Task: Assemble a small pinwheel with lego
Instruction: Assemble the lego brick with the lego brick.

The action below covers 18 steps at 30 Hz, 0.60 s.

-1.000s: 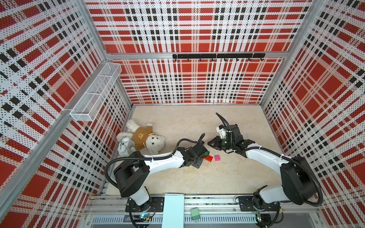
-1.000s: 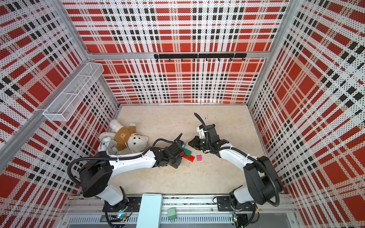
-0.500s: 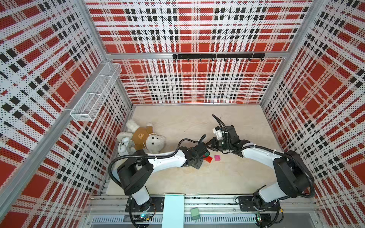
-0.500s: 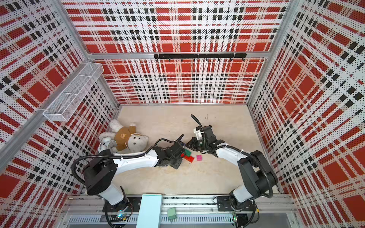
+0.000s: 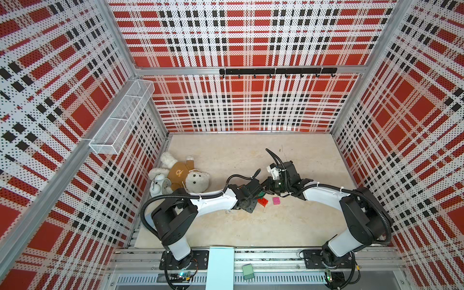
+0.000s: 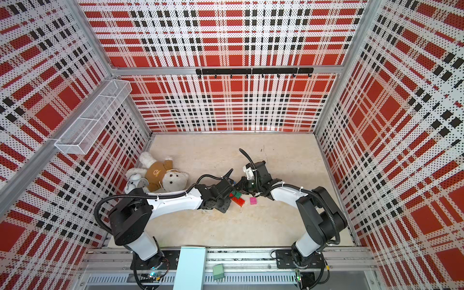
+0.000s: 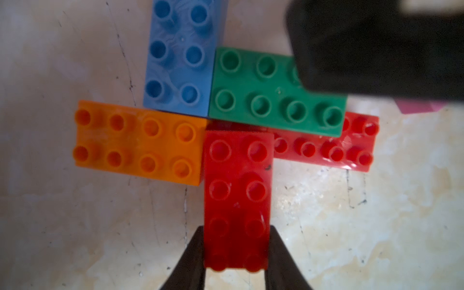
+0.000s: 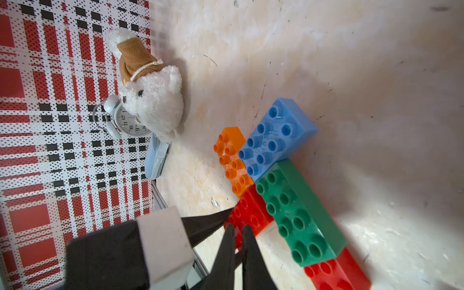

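The pinwheel [image 7: 226,140] is lying flat on the counter [image 5: 251,226], midway between the two arms, with its blue, green, orange and red blades already joined. Its middle is showing no pink cap. The pink square [image 5: 276,200] is sitting loose on the counter just beside the cross. It is apart from the cross, off the end where the lower red brick is poking out from under the green blade [image 7: 273,95].

The left tool [image 7: 236,231] is gripping the outer end of the red blade [image 7: 237,195], one jaw on each long side, so the blade's long axis is running straight out from it.

The right tool [image 8: 238,227] is hanging over the cross near that same red blade, its jaws drawn together with nothing between them. The tips are not touching the brick.

To my eye everything is turning on that pink square. It is lying on the right arm's side of the pinwheel, so the right tool is nearer and free. The left tool is occupied, pinning the cross.
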Motion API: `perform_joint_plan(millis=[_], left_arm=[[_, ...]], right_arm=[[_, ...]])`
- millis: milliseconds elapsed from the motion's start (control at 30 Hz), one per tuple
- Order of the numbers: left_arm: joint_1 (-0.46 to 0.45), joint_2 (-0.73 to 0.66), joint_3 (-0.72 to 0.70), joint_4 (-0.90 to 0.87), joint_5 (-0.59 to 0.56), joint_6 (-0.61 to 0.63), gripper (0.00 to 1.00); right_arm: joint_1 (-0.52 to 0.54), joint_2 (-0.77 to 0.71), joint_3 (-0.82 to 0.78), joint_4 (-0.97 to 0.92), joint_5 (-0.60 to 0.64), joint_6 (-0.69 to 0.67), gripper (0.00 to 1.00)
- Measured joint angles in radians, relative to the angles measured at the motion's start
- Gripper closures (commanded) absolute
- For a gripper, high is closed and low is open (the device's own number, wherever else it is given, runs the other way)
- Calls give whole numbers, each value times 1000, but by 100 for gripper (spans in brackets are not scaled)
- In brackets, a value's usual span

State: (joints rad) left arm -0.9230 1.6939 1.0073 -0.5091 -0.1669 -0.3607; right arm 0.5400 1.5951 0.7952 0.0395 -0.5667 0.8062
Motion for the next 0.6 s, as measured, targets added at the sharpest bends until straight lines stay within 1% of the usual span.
perform_joint_plan(millis=[233,400,600], left_arm=[[19,0,10,-2,32,28,83],[21,0,22,-14,31,41,78],[27,7,32,-33,28,52,78]], right_arm=[[4,4,-7,-16,30,-2,93],[9,37,-6,-55,53,-5,95],[11,45,0,-73,60,-7,95]])
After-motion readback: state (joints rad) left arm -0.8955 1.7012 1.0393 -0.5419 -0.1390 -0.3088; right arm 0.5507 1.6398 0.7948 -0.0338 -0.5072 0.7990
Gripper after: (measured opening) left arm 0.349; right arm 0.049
